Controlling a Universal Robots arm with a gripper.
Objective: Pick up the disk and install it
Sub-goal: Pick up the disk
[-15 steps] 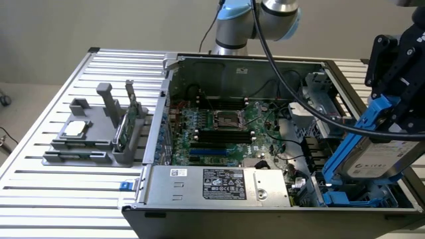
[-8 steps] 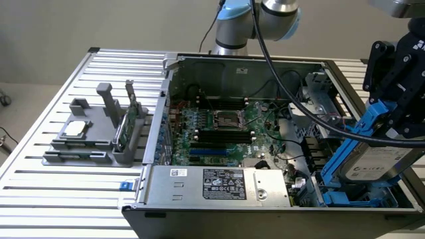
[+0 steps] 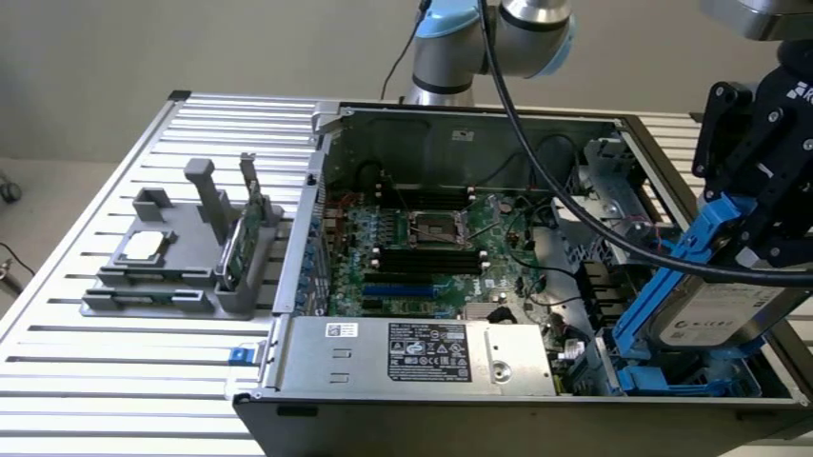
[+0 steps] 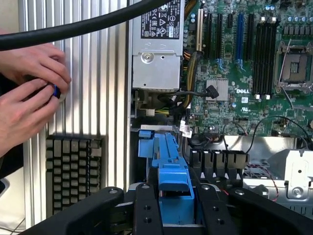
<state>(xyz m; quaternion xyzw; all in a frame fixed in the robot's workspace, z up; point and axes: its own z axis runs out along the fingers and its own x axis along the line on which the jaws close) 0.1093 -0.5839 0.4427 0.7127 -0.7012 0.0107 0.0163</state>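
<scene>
The disk [image 3: 714, 319] is a silver-grey drive with a white label in a blue carrier [image 3: 702, 249]. It hangs tilted, label side showing, over the front right corner of the open computer case [image 3: 381, 400], just above the blue drive bay [image 3: 680, 383]. My gripper [image 3: 749, 238] is shut on the carrier's upper end. In the wrist view the carrier [image 4: 171, 171] runs between my two black fingers [image 4: 145, 210], and my gripper [image 4: 174, 215] is clamped on it above the bay.
A motherboard [image 3: 432, 248] and a silver power supply [image 3: 420, 354] lie inside the case. On the slatted table [image 3: 128, 371] a grey fixture [image 3: 178, 276] holds a small chip and a green card. A person's hands [image 4: 29, 93], a keyboard [image 4: 73, 171] and a black cable [image 4: 73, 29] are close by.
</scene>
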